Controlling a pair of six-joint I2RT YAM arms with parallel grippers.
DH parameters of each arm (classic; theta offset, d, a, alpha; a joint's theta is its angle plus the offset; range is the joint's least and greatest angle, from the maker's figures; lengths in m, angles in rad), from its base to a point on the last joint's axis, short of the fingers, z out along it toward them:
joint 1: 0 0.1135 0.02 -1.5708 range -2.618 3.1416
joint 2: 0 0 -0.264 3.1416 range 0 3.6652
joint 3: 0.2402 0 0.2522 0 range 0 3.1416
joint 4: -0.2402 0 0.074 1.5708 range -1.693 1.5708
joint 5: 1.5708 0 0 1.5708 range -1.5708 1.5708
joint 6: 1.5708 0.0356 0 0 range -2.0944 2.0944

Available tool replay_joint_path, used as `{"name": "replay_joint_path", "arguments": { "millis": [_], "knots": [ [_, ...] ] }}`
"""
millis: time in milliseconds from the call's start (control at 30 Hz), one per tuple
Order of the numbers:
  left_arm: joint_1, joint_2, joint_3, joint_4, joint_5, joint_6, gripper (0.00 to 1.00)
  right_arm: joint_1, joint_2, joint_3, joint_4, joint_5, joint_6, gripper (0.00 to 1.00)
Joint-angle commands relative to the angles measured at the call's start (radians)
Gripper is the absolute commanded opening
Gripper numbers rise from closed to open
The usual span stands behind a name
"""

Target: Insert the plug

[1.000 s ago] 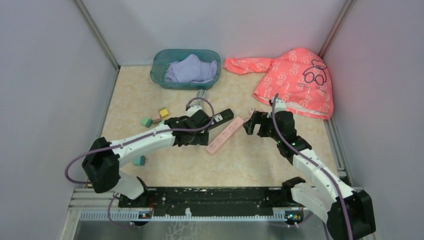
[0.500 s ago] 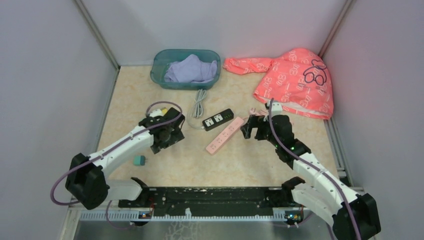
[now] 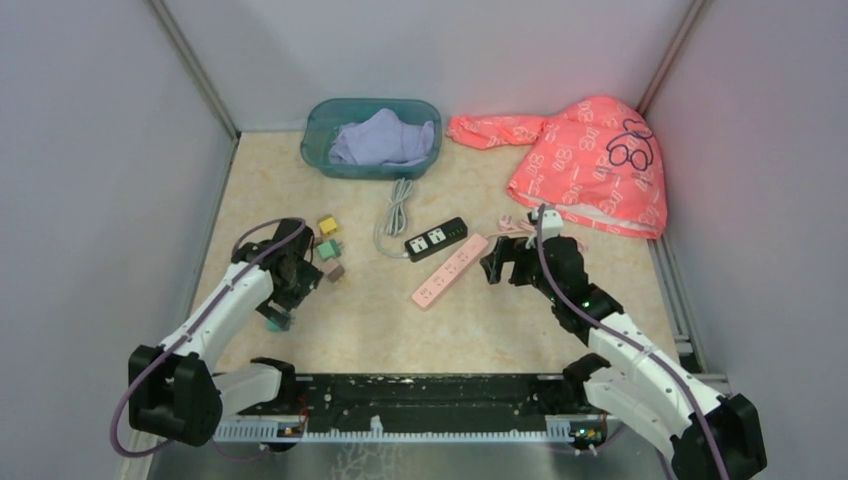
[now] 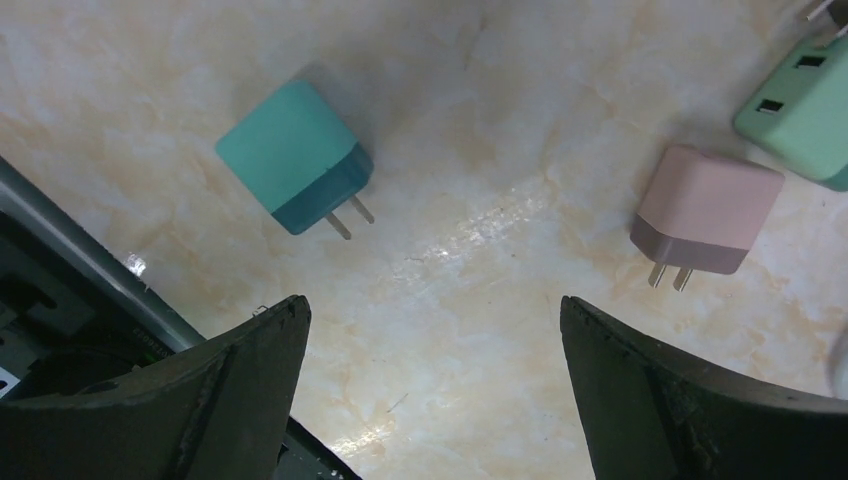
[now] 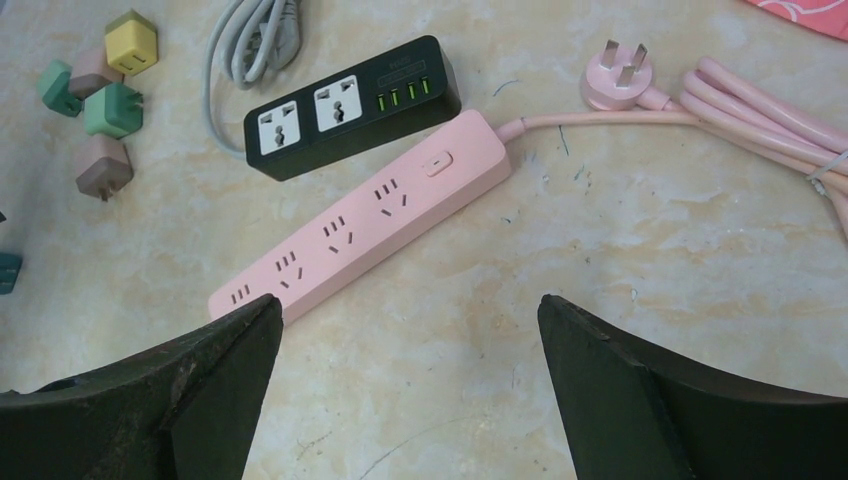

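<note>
**Top view.** A teal basket stands at the far edge of the table. Inside it lies a lavender cloth, which covers most of the bottom. To the right of the basket, and outside it, a coral garment is spread against the right wall. A grey cable runs from in front of the basket to a black power strip. A pink power strip lies just beside the black one, on the nearer side.

The left gripper hangs over the left part of the table with its jaws wide apart and nothing between them. The teal plug lies on the table just beside it, toward the near edge. A yellow plug, a green plug and a pink plug lie close together a little to the right. The right gripper is near the right end of the pink power strip. It is also spread wide and empty.

**Left wrist view.** The two dark fingers stand far apart over bare table. The teal plug lies flat above the left finger and does not touch it. The pink plug is at the right, apart from the teal one, and the green plug shows at the top right corner.

**Right wrist view.** The fingers are wide open and hold nothing. The pink power strip lies diagonally beyond them, with all its sockets free. Its round wall plug rests on the table at the end of the pink cord.
</note>
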Motion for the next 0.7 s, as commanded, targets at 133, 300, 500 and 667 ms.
{"name": "replay_joint_path", "arguments": {
  "millis": [133, 300, 500, 667],
  "knots": [
    [0.145, -0.056, -0.031, -0.111, 0.009, -0.118, 1.0, 0.029, -0.037, -0.01, 0.053, 0.021, -0.03, 0.99],
    [0.245, -0.044, -0.092, -0.027, 0.041, -0.079, 0.99, 0.044, -0.047, -0.021, 0.059, 0.039, -0.036, 0.99],
    [0.289, -0.009, -0.135, 0.034, 0.021, -0.091, 0.93, 0.055, -0.054, -0.022, 0.062, 0.04, -0.039, 0.99],
    [0.297, 0.005, -0.17, 0.097, 0.023, -0.084, 0.88, 0.057, -0.053, -0.025, 0.069, 0.036, -0.039, 0.99]
  ]
}}
